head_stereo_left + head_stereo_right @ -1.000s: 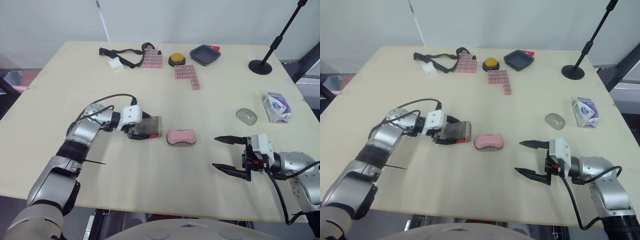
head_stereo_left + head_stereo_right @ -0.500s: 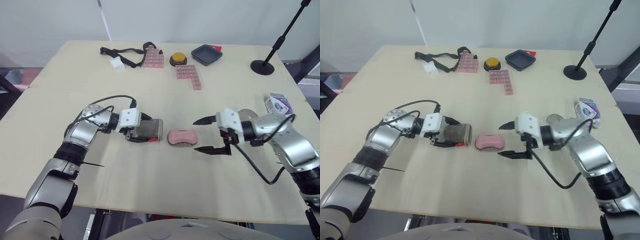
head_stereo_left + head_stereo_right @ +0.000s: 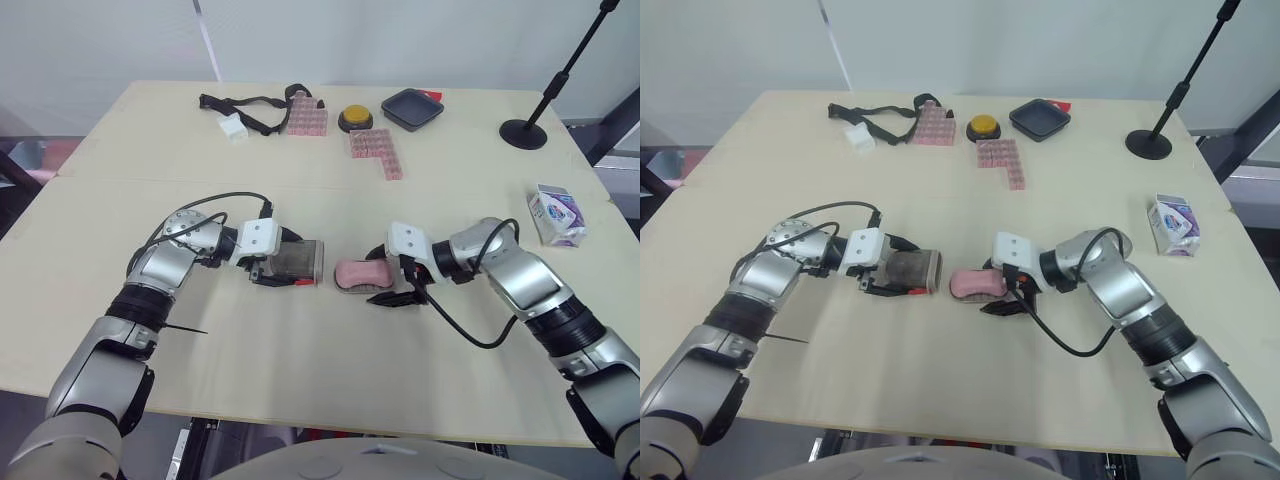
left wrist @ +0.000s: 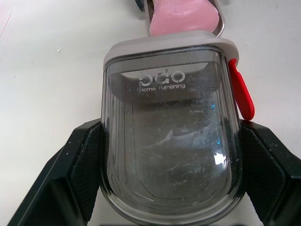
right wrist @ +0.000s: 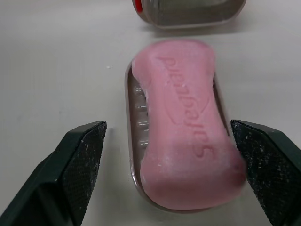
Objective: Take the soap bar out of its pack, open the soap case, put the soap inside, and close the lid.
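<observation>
Swung in from the near right edge of the tabletop, the right jaws now bracket the soap bar, while the left arm has hardly shifted. The bar is out of its pack and lies on the soap case's base, so the last step, closing, looks to be in hand. The right jaws are spread wide, one finger on each side of the base. One has a clear gap, the other sits close enough that contact cannot be judged. They probably stand there to steady the base.

Just beside it, the left jaws pinch the clear lid by its two sides. Its open mouth and red latch face the soap, likely so it can slide straight on.

Farther right lies the empty pack. At the far edge sit a strap, pink blocks, a yellow button and a black tray.
</observation>
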`<action>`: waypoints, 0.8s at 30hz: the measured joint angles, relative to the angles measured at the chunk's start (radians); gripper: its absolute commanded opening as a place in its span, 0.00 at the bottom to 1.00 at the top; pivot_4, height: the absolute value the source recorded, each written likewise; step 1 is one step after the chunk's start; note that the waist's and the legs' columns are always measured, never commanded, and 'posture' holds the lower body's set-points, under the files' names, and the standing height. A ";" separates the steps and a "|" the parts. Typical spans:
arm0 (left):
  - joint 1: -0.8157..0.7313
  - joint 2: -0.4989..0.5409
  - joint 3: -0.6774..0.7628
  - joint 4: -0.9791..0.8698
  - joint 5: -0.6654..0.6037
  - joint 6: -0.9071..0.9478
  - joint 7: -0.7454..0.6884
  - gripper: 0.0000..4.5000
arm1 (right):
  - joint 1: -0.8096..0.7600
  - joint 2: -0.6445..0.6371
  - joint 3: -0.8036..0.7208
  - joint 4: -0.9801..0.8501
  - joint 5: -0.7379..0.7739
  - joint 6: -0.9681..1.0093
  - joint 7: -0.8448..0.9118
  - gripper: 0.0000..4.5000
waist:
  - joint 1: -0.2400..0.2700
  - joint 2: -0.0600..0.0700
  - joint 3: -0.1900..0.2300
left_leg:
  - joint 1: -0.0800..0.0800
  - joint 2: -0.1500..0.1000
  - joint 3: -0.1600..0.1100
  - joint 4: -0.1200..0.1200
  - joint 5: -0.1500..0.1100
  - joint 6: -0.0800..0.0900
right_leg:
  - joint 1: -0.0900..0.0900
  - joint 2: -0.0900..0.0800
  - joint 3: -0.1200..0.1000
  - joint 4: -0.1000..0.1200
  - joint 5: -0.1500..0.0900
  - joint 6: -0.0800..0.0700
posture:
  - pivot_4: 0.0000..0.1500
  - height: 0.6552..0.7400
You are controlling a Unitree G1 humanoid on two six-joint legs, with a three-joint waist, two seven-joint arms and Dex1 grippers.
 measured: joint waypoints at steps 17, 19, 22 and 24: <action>0.016 0.002 0.000 -0.014 0.000 0.008 0.012 0.78 | -0.042 0.031 0.006 0.054 -0.045 -0.040 0.012 0.56 | -0.003 0.000 0.000 | 0.001 0.000 0.000 0.000 0.000 -0.001 | 0.000 0.000 0.000 0.002 0.000 0.000 | 1.00 1.00; 0.016 0.002 0.000 -0.014 0.000 0.008 0.014 0.78 | -0.042 0.029 0.006 0.053 -0.049 -0.047 0.016 0.56 | -0.003 0.000 0.000 | 0.001 0.000 0.000 0.000 0.000 -0.001 | 0.000 0.000 0.000 0.001 0.000 0.000 | 1.00 1.00; 0.016 0.002 0.000 -0.014 -0.001 0.011 0.017 0.78 | -0.042 0.021 0.007 0.047 -0.056 -0.051 0.024 0.56 | -0.001 0.000 0.000 | 0.001 0.000 0.000 0.000 0.000 -0.001 | 0.000 0.000 0.000 0.001 0.000 0.000 | 1.00 1.00; 0.016 0.001 0.000 -0.014 -0.003 0.014 0.021 0.78 | -0.051 0.010 0.010 0.043 -0.063 -0.048 0.033 0.56 | 0.000 0.000 0.000 | 0.001 0.000 0.000 0.000 0.000 0.000 | 0.000 0.000 0.000 0.001 0.000 0.000 | 1.00 1.00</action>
